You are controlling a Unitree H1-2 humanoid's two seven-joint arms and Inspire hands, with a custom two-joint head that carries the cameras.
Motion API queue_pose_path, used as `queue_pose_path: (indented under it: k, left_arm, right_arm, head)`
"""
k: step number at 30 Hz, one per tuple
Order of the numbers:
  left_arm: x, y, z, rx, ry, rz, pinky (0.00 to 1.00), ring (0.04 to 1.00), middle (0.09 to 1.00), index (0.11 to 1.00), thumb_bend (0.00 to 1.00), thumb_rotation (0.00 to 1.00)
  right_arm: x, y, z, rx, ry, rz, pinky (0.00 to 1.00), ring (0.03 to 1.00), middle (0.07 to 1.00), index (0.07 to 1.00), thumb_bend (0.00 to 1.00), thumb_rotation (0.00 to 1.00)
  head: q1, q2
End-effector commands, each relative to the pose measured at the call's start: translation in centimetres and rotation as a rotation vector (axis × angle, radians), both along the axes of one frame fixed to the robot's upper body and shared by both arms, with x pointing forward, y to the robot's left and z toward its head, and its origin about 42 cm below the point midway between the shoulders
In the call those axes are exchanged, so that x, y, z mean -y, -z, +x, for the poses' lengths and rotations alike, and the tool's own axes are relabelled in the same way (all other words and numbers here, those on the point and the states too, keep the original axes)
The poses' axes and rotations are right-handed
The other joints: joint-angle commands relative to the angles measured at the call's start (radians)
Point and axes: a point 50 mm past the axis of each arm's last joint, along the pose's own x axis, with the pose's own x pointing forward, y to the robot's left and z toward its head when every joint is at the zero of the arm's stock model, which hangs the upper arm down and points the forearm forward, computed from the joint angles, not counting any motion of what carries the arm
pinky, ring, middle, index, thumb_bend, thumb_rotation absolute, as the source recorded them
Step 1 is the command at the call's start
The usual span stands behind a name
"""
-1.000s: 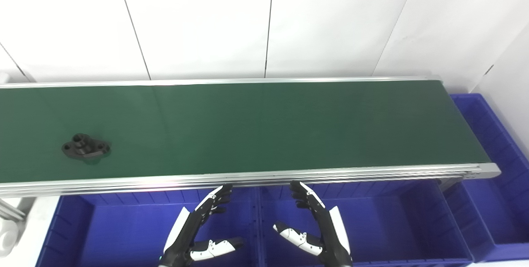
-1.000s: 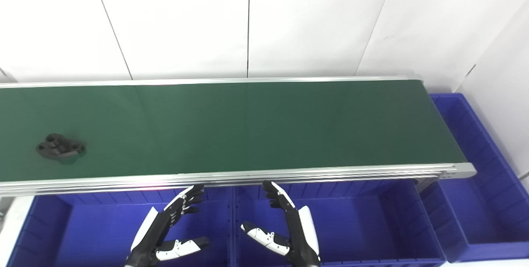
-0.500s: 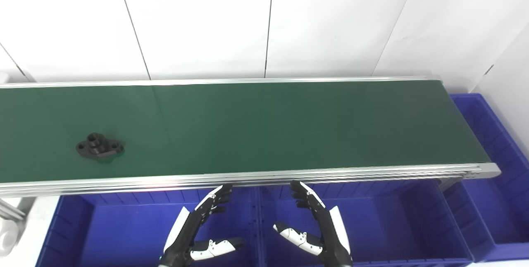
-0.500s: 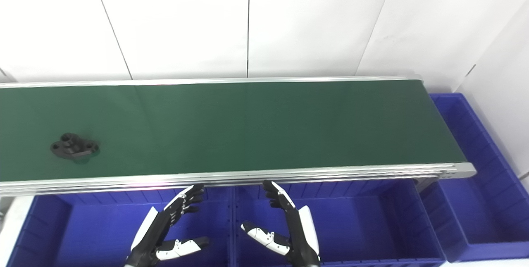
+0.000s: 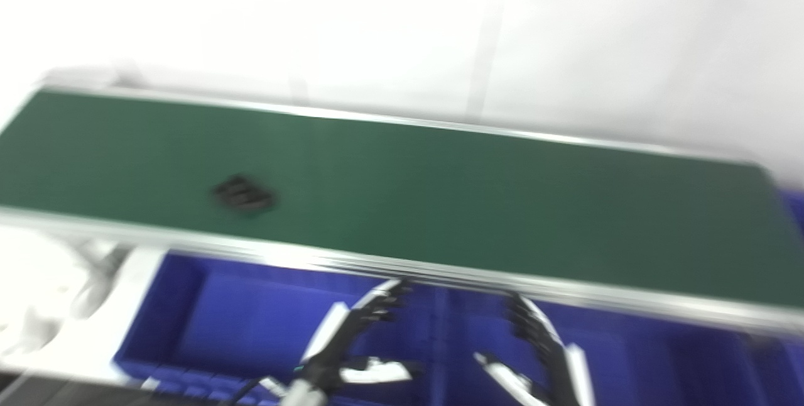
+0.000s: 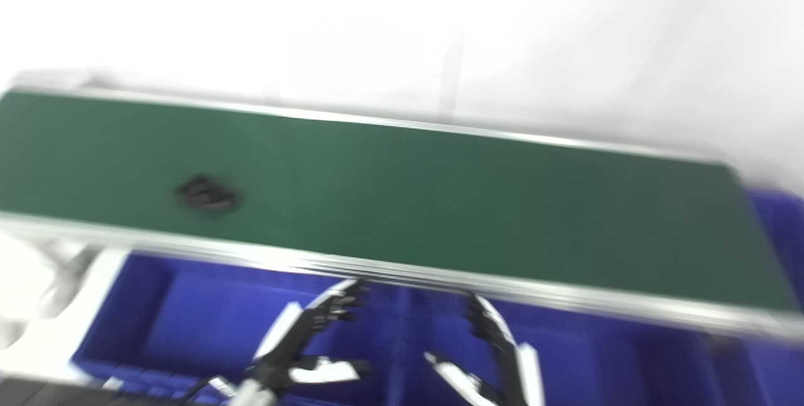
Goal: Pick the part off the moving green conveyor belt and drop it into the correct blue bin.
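Green conveyor belt (image 5: 440, 198) w/ silver side rails runs across both views at a slant, everything motion-blurred, and the dark part (image 5: 243, 194) lies on it toward the left end, nearer the front rail, well apart from both hands; no brand, label or writing readable anywhere. Left hand (image 5: 355, 343) and right hand (image 5: 543, 356) hang over the blue bins (image 5: 207, 324) just below the belt's front rail, palms facing each other, fingers spread w/ thumbs out, holding nothing, not touching the part.
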Motion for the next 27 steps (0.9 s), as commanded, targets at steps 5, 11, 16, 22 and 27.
queue_pose_path:
  k: [5, 11, 16, 22, 27]
  left_arm:
    - [1.7, -0.5, 0.9, 0.075, -0.004, -0.009, 0.81, 0.863, 0.896, 0.900, 0.77, 0.49]
    - [2.2, -0.2, 0.9, 0.079, 0.000, 0.006, 0.83, 0.873, 0.900, 0.905, 0.76, 0.50]
    - [2.5, 0.2, 1.1, 0.081, 0.006, 0.017, 0.84, 0.874, 0.901, 0.909, 0.76, 0.50]
    - [2.7, 0.8, 1.4, 0.074, 0.009, 0.032, 0.83, 0.868, 0.893, 0.906, 0.77, 0.51]
    - [2.7, 0.9, 1.6, 0.073, 0.002, 0.032, 0.83, 0.864, 0.888, 0.898, 0.77, 0.46]
  right_arm:
    - [0.6, -0.7, 0.5, 0.050, -0.012, 0.043, 0.77, 0.826, 0.844, 0.861, 0.78, 0.47]
    - [1.2, -0.6, 0.3, 0.064, 0.009, 0.011, 0.75, 0.804, 0.830, 0.851, 0.79, 0.47]
    - [2.0, -0.8, 0.4, 0.058, 0.020, 0.032, 0.78, 0.826, 0.843, 0.858, 0.78, 0.47]
    - [2.7, -2.8, 1.2, 0.158, 0.044, -0.006, 0.78, 0.833, 0.853, 0.863, 0.78, 0.50]
    - [2.7, -6.0, 2.7, 0.300, 0.054, -0.004, 0.77, 0.819, 0.840, 0.850, 0.80, 0.50]
  head:
    - [0.013, -0.024]
    - [0.016, -0.043]
    - [0.011, -0.072]
    - [-0.007, -0.113]
    - [-0.035, -0.132]
